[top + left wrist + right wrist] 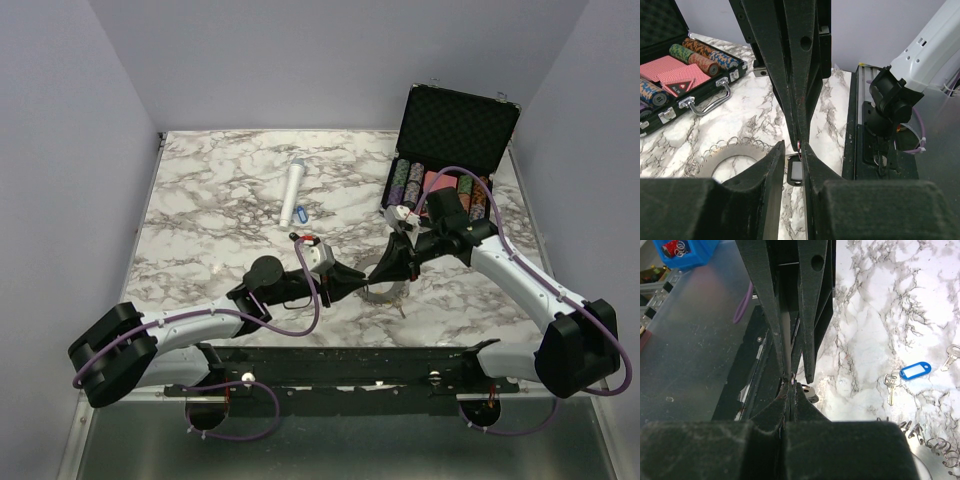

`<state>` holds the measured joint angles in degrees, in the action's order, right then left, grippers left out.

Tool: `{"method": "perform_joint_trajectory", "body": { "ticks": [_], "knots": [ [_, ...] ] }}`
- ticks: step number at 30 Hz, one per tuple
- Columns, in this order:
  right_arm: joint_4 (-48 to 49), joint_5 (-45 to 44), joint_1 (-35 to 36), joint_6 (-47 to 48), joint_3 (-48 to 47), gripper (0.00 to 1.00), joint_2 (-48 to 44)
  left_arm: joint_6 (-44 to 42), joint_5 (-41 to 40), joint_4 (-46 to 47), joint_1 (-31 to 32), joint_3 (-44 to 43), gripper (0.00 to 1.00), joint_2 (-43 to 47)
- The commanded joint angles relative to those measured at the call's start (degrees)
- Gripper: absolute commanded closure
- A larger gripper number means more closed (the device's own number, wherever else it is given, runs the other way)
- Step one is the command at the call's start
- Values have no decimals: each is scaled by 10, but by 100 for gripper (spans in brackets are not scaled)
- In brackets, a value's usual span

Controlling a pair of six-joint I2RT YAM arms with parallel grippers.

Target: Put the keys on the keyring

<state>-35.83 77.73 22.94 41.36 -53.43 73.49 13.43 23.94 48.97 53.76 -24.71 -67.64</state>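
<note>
The keyring (392,294), a flat grey toothed ring with small wire loops on its rim, lies near the table's front middle; it also shows in the left wrist view as the keyring (705,161). My right gripper (791,385) is shut, its tips pinching a thin bit of metal of the key with the black tag (795,172), whose silver head (810,393) shows beside the tips. My left gripper (792,150) faces it tip to tip, jaws a narrow gap apart on either side of that tag. A blue-tagged key (915,371) lies further back on the marble.
An open black case of poker chips and cards (450,150) stands at the back right. A white cylinder (293,193) lies mid-table beside the blue tag (302,213). One bare key lies near it. The black base rail (340,372) runs along the front edge.
</note>
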Motion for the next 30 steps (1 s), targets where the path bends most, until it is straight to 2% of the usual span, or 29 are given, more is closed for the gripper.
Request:
{"method": "perform_joint_trajectory", "body": {
  "ticks": [1,9,16,27,28,30],
  "knots": [
    [8,22,-4,-3,-4,100,-4,-2,12,-16,3,-5,73,-1],
    [9,22,-4,-3,-3,100,-5,-2,18,-24,3,-10,75,-6],
    [11,21,-4,-3,-3,100,-5,1,36,-36,3,-20,100,-13],
    [11,14,-4,1,1,100,-8,2,34,-106,2,-39,100,-2],
    [11,14,-4,3,1,100,-8,5,28,-110,2,-39,88,1],
    [10,11,-4,3,2,100,-9,12,15,-107,2,-32,72,11]
  ]
}}
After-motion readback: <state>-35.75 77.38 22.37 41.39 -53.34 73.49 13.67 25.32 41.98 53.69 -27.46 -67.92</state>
